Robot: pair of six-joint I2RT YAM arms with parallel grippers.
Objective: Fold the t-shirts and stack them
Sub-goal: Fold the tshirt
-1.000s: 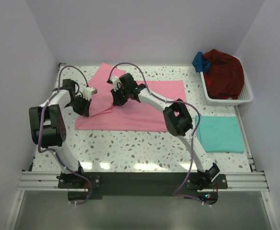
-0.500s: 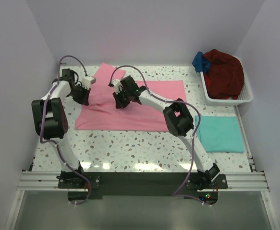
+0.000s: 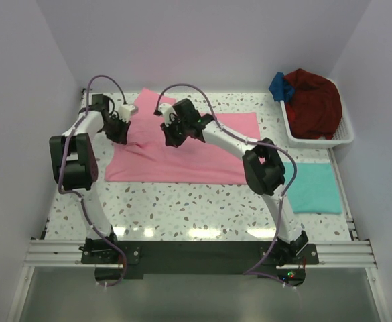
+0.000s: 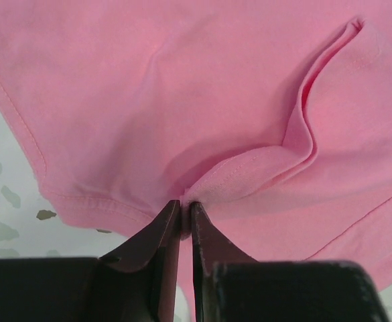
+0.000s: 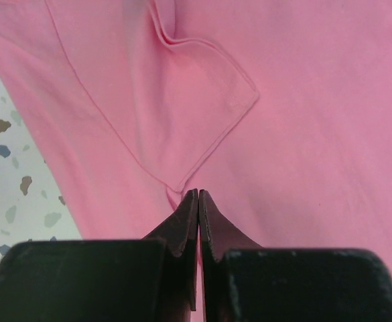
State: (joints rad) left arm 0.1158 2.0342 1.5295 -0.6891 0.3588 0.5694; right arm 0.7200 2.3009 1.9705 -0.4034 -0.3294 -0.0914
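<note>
The pink t-shirt lies spread on the table's far middle, its left part rumpled. My left gripper is at the shirt's left edge, shut on a raised fold of the pink cloth; its jaws pinch a hem. My right gripper is over the shirt's upper left and is shut above the pink cloth next to a folded corner. A teal t-shirt lies folded flat at the right. Dark red and blue garments are piled in a basket.
A white slatted basket stands at the far right corner. Bare speckled tabletop runs along the front. Grey walls close in the left, back and right sides. The right arm's elbow hangs over the pink shirt's right end.
The left gripper has moved toward the far wall with the pink cloth. The shirt's left part is still rumpled; its near left edge is about where it was.
</note>
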